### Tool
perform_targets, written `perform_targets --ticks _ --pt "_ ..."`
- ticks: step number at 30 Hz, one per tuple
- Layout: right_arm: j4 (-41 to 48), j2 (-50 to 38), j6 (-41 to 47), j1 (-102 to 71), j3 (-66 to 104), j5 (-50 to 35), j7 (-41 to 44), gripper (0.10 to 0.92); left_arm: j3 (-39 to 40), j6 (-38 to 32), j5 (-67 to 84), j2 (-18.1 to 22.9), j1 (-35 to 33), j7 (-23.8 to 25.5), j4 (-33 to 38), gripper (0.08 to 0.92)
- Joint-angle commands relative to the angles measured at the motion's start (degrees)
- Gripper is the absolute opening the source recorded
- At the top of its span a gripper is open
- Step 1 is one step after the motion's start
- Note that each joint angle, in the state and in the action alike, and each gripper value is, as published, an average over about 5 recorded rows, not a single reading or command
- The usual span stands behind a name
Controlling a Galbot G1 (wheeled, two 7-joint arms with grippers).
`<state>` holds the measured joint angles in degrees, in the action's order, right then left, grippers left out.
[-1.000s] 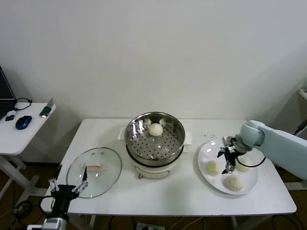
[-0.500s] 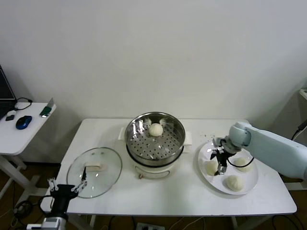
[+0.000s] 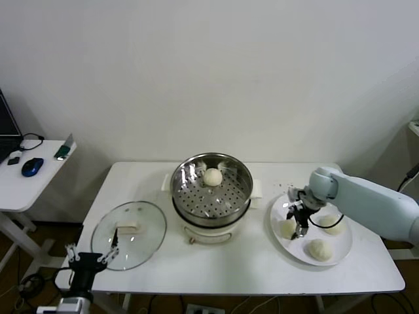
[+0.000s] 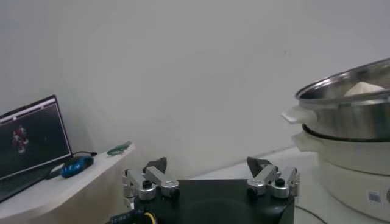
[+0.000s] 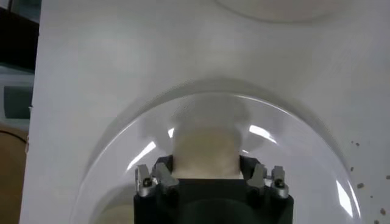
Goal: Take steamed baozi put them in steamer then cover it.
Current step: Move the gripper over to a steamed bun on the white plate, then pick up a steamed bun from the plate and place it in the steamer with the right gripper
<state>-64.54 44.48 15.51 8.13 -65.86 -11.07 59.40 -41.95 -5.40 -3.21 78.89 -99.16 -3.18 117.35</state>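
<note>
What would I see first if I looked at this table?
Probably the shiny steamer in the middle of the table, with one bun inside. On the robot's right, its right hand is down over a bun on the white plate, closing on it. The glass lid lies flat on the left.

no readable text anywhere; small label on the cooker base [image 4: 373, 196] is too tiny to make out

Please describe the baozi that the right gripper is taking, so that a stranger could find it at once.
Right of the steamer lies a white plate with three baozi. The wanted baozi is nearest the steamer, between the right gripper's fingers; the other two lie free.
</note>
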Motion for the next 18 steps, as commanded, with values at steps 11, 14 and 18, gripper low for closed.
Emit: perform_targets --ticks 11,14,18 --pt "0.80 -0.76 -1.94 24.21 -14.00 -11.23 1.72 0.662 1.23 -0.11 -0.09 1.04 -0.10 0.09 0.38 0.823" --pt "2.52 1.36 -3.65 33.39 -19.47 -15.68 2.53 0.662 1.77 0.32 0.00 1.16 0.42 0.23 0.63 0.823" --pt "4.68 5.56 -4.70 41.22 -23.89 -21.46 3.40 0.662 2.81 0.42 -0.53 1.43 1.37 0.45 0.49 0.823"
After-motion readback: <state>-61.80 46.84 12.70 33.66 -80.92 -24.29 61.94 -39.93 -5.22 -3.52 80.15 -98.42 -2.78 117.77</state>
